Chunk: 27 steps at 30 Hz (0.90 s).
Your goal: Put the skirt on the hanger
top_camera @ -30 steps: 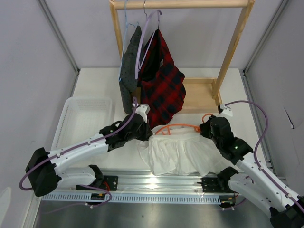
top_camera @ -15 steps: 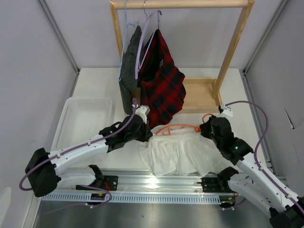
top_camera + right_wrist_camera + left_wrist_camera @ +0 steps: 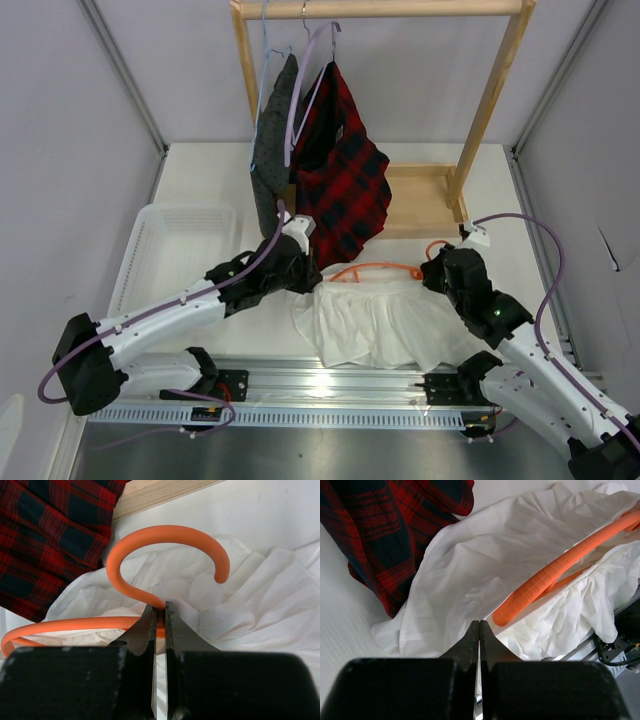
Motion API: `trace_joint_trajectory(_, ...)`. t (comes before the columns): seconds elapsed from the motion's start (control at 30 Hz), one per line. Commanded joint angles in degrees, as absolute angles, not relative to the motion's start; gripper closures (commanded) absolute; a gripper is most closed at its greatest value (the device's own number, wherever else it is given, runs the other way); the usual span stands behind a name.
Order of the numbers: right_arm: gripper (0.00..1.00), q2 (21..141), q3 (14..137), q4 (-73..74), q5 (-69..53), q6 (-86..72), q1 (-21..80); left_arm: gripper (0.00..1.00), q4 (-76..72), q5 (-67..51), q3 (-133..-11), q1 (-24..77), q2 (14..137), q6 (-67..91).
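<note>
The white skirt point(image 3: 380, 320) lies crumpled on the table between both arms, near the front edge. The orange hanger point(image 3: 375, 267) rests along its far edge, one arm tucked into the fabric point(image 3: 555, 572), with the hook point(image 3: 165, 532) lying over the cloth. My right gripper point(image 3: 160, 605) is shut on the hanger's neck just below the hook, at the skirt's right end point(image 3: 432, 272). My left gripper point(image 3: 479, 622) is shut on a fold of the skirt point(image 3: 470, 570) at its left end point(image 3: 308, 278), next to the hanger's tip.
A red-and-black plaid garment point(image 3: 345, 180) and a dark grey garment point(image 3: 272, 140) hang from a wooden rack point(image 3: 490, 100) just behind the skirt; the plaid hem nearly touches my left gripper. A white basket point(image 3: 170, 225) stands at the left.
My left gripper has moved slightly up, while the skirt's left edge lies where it was. The right gripper and hanger have barely moved.
</note>
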<state>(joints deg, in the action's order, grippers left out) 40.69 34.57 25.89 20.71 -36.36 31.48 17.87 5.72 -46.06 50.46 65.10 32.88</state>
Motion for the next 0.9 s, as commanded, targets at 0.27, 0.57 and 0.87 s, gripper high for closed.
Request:
trace_joint_trajectory(0.27, 1.0, 45.3, 41.1, 27.1, 37.9, -30.9, 47.3, 1.0, 22.1, 5.8, -60.7, 49.7, 64.9, 28.0)
trace_joint_trajectory(0.57, 1.0, 48.1, 47.1, 25.2, 37.6, -28.1, 51.0, 1.0, 24.4, 4.8, -69.0, 53.1, 69.3, 26.3)
trace_joint_trajectory(0.87, 1.0, 52.4, 53.8, 25.4, 34.5, -28.7, 54.5, 1.0, 25.9, 7.5, -75.8, 60.2, 75.7, 23.7)
